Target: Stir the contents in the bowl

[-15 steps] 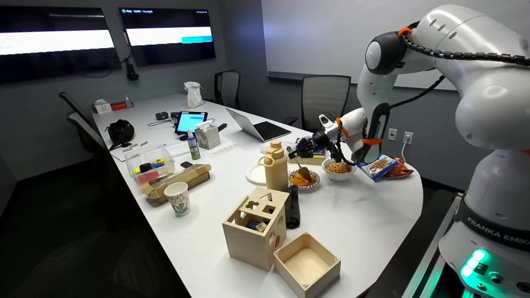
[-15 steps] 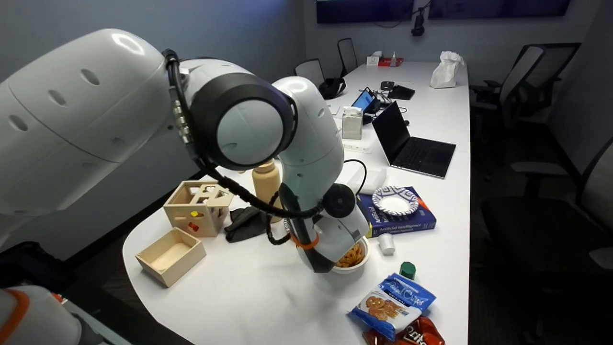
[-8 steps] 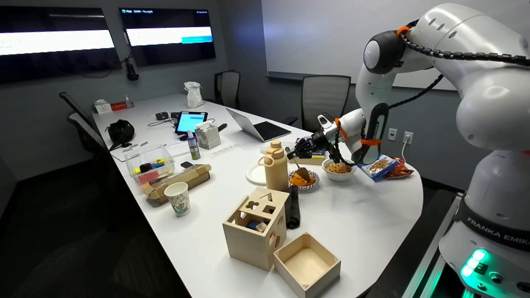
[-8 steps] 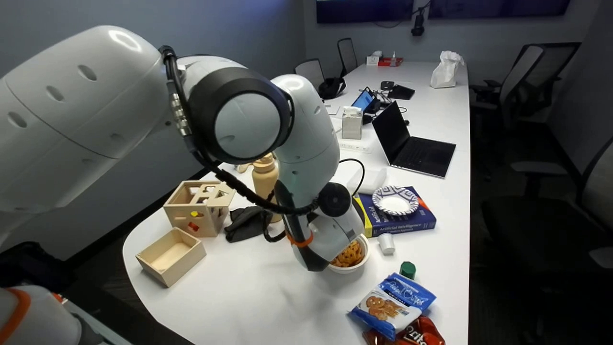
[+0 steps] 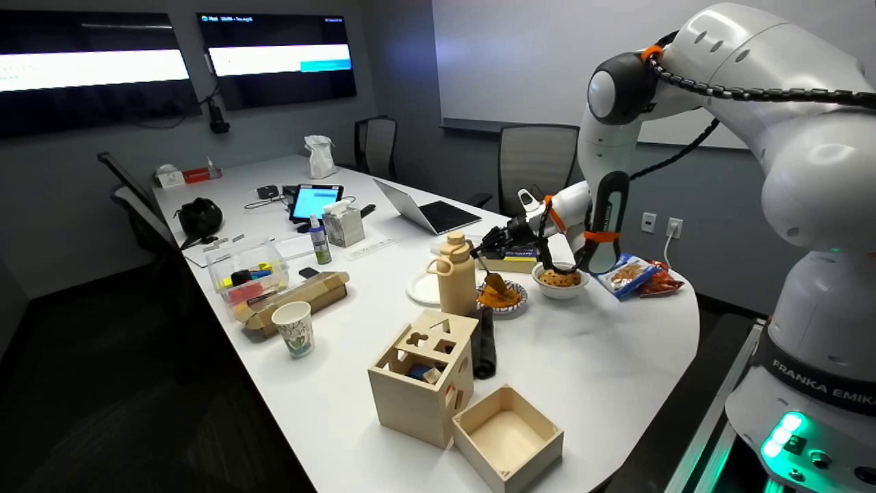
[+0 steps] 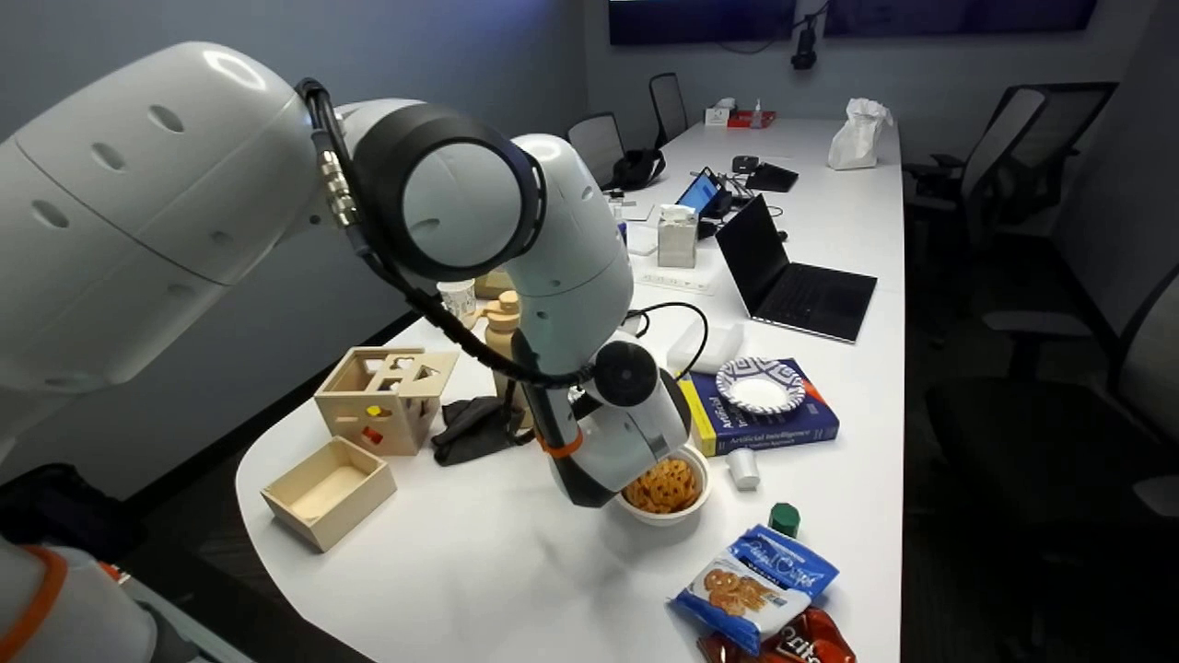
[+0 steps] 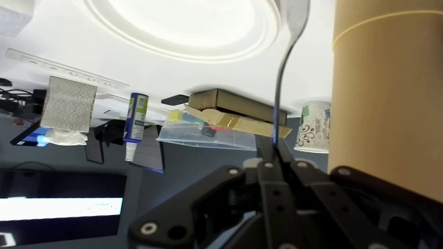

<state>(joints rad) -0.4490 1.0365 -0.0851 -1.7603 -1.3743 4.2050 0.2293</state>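
The bowl (image 5: 513,308) is small, with a patterned light rim, and stands on the table beside a tan bottle in an exterior view. The orange contents (image 5: 494,300) fill it. My gripper (image 5: 476,250) is shut on the handle of a metal utensil (image 5: 495,282) and holds it above and behind the bowl. The utensil slants down, its broad brown-looking head in the contents. In the wrist view my gripper (image 7: 276,147) pinches the thin handle (image 7: 282,69); only the start of the head shows there, at the top edge. The arm hides the bowl and gripper in the other exterior view.
The tan bottle (image 5: 456,277) stands close beside the bowl and the utensil. A white plate (image 5: 419,293) lies behind it. A white bowl of snacks (image 5: 561,293) stands close by, with a book (image 6: 774,431) behind. A dark cloth (image 5: 486,349) and wooden box (image 5: 410,404) are nearer.
The arm has shifted a little left in both exterior views, the gripper in one. The utensil's head has moved slightly left and up within the contents, which look more spread out.
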